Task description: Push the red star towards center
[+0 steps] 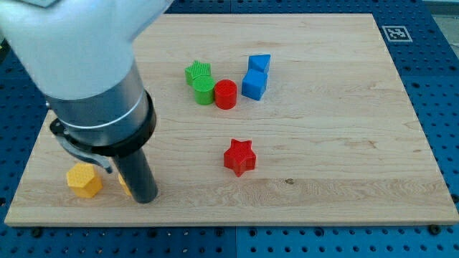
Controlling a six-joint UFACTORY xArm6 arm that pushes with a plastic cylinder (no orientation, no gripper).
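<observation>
The red star [239, 157] lies on the wooden board [344, 107], a little below the board's middle. My tip [145, 198] is at the lower left of the board, well to the left of the star and slightly lower. The tip stands right next to a yellow hexagonal block [84, 180] and partly hides a second yellow block [124, 185] behind the rod. The arm's big grey body covers the upper left of the view.
Near the view's top centre sits a cluster: a green star [198, 72], a green cylinder [204, 91], a red cylinder [225, 94], and two blue blocks [259, 64] [254, 84]. A fiducial marker [394, 33] sits at the top right corner.
</observation>
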